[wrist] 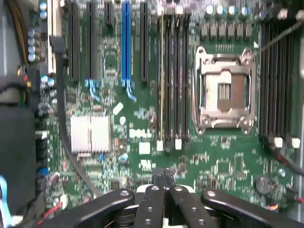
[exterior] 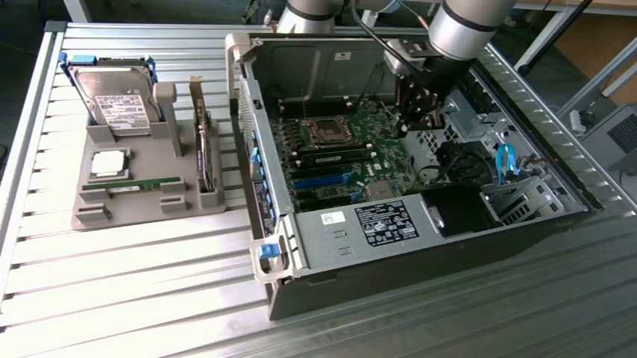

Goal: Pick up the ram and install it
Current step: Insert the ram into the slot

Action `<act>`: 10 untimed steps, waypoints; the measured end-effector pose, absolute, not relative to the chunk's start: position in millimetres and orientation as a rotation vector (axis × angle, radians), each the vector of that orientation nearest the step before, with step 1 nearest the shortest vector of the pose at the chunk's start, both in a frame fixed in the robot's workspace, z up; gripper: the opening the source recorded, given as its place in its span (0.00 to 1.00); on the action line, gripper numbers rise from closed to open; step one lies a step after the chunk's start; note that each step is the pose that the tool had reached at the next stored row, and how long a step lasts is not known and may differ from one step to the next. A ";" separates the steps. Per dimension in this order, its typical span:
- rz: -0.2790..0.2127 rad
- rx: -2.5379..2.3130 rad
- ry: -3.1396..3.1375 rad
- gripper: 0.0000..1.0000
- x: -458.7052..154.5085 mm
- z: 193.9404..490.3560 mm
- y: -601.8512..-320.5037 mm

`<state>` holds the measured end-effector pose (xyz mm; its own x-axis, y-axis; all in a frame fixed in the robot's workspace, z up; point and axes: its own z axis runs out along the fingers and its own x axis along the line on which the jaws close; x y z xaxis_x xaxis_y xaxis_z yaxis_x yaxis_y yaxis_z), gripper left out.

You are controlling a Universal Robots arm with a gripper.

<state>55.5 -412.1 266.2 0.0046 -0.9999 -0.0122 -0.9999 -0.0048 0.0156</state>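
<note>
Above the motherboard (exterior: 344, 160) of the opened computer case (exterior: 518, 216), the claw (wrist: 163, 179) was held clenched and empty, while a ram (exterior: 332, 157) was seen seated in its slot, at seven o'clock from the claw.

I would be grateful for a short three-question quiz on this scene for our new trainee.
1. True or false: the gripper is open.
2. Where does the hard drive stand relative to the computer case? A) inside it B) outside it, in the grey holder C) on top of it
3. What does the CPU socket hold?
Key: 1 false, it is shut; 2 B; 3 nothing, it is empty.
</note>
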 end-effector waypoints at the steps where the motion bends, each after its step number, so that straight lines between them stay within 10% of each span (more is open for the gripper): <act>1: -0.031 2.224 -2.214 0.09 61.1 267.6 -412.0; 10: -0.031 2.225 -2.214 0.09 50.8 277.9 -412.0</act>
<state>50.8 -412.0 277.9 0.0047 -0.9999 -0.0119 -0.9999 -0.0049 0.0158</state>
